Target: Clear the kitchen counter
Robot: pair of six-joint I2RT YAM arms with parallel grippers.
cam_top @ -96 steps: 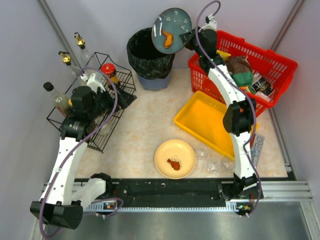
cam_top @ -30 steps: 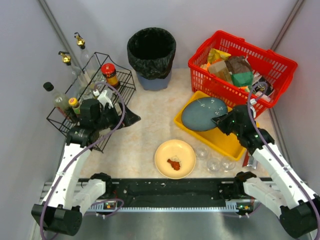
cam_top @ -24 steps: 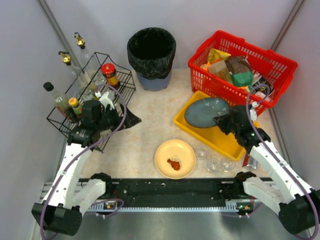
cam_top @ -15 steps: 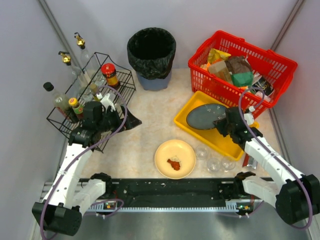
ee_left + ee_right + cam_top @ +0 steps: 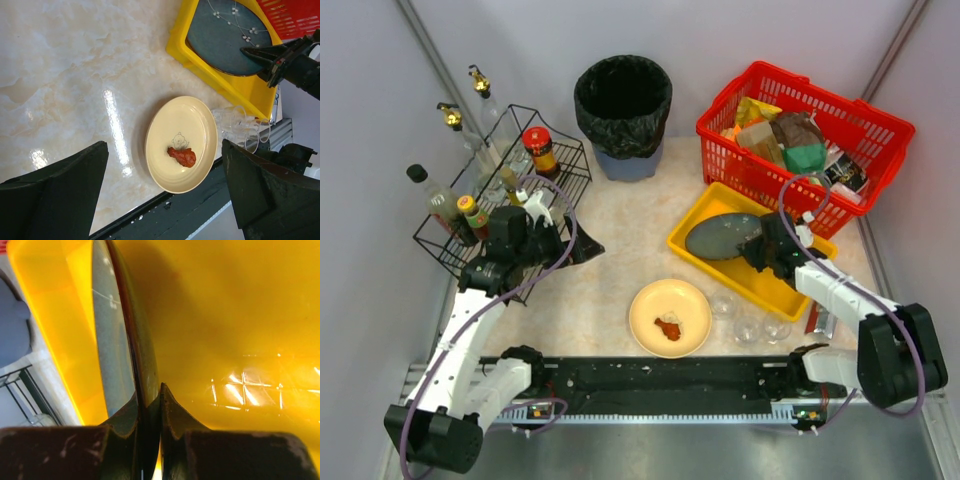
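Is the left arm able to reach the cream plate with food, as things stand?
Probably yes: the left hand is open, and only bare kitchen counter lies between it and the cream plate.

Brought the round grey-blue plate (image 5: 720, 238) down from high over the black bin (image 5: 622, 100) into the yellow plastic tray (image 5: 780, 283), lying tilted there, rim pinched tight in the right gripper (image 5: 757, 245). No more orange bit of food on it. Folded the right arm down low. Slid the left gripper (image 5: 575, 245) a little nearer, off the black wire rack (image 5: 578, 160).
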